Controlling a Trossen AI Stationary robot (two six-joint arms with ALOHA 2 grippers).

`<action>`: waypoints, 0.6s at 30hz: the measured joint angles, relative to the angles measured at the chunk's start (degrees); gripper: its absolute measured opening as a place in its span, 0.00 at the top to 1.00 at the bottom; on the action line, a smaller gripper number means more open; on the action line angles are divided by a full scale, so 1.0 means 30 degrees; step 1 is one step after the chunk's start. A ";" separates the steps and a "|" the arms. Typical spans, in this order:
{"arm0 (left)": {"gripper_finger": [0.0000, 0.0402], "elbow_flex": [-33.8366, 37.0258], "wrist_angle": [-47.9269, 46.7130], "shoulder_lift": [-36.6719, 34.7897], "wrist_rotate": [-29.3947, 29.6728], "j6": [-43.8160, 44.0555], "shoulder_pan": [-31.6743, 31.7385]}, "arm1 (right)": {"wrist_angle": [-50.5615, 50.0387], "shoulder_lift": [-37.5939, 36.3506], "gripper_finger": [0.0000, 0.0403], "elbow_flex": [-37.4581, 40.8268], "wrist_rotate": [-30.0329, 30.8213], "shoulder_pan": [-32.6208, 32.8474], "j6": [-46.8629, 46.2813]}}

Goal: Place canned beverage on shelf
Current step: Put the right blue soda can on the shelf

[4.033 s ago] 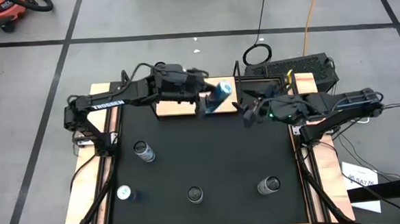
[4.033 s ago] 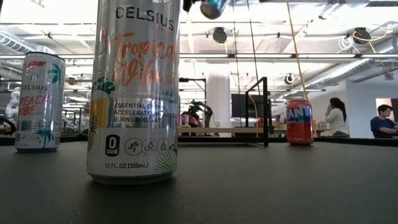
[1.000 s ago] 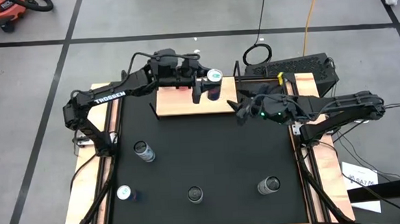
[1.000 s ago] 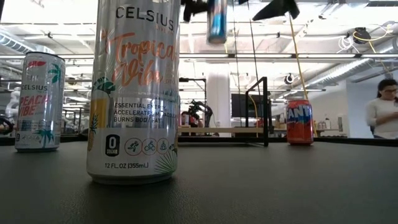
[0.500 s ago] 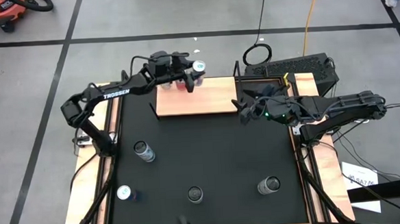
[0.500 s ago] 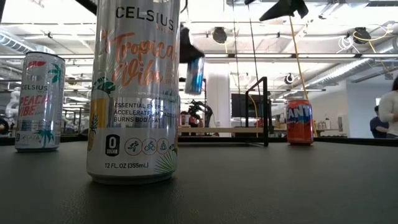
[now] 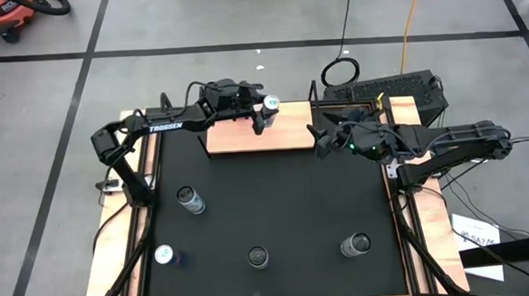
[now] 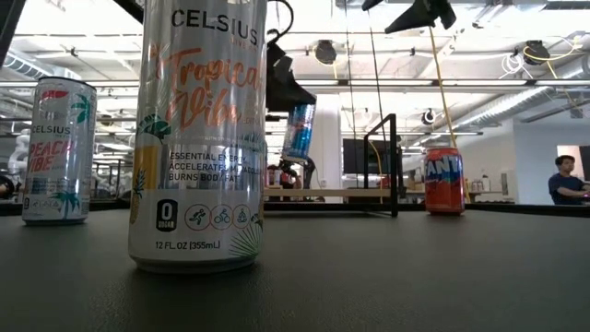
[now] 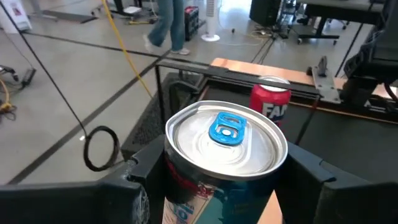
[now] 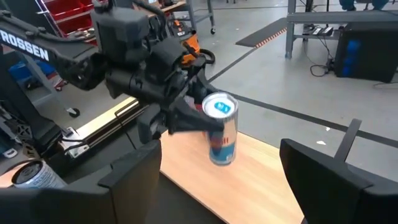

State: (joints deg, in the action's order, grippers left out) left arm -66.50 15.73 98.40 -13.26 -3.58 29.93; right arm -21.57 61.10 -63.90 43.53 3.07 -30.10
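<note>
Left gripper point(image 7: 261, 115) clamped on the blue-and-silver can point(image 7: 269, 104), fingers on either side of its body, pull-tab end up

Can hangs in the air over the far edge of the shelf point(image 7: 246, 138), toward the board's middle; low view shows it above the board, not touching, long axis near upright but leaning a little

So the relation that matters: shelf lies straight below the can; the drop is down along the can's own axis, and the lean likely wants squaring first so the base lands flat

Right gripper point(image 7: 321, 138) waits with fingers spread wide and nothing in them, just off the shelf's right end by the black frame post point(image 7: 313, 118); left arm is the one engaged

Red can point(image 9: 270, 101) stands farther off, beyond the held one
</note>
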 joint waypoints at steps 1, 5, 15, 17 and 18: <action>0.47 -0.0013 0.0054 0.0146 -0.0006 0.0095 -0.0111 | 0.0044 0.0000 0.22 0.0000 -0.0003 -0.0003 0.0064; 0.47 -0.0014 0.0051 0.0830 -0.0062 0.0581 -0.0480 | 0.0104 0.0007 0.22 0.0000 -0.0043 -0.0006 0.0211; 0.47 -0.0014 0.0653 0.1918 0.0000 0.1024 -0.0610 | 0.0089 0.0378 0.22 0.0007 -0.1492 0.0007 0.0625; 0.47 -0.0029 0.0900 0.2123 -0.0046 0.1082 -0.0610 | 0.0120 0.0497 0.22 0.0007 -0.1691 0.0007 0.0625; 0.47 -0.0029 0.0793 0.2172 -0.0174 0.1088 -0.0610 | 0.0111 0.0583 0.22 0.0007 -0.1770 0.0007 0.0625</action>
State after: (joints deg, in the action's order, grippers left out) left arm -66.59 18.11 104.92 -13.78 -0.32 28.10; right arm -21.23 62.85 -63.88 38.22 3.09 -28.23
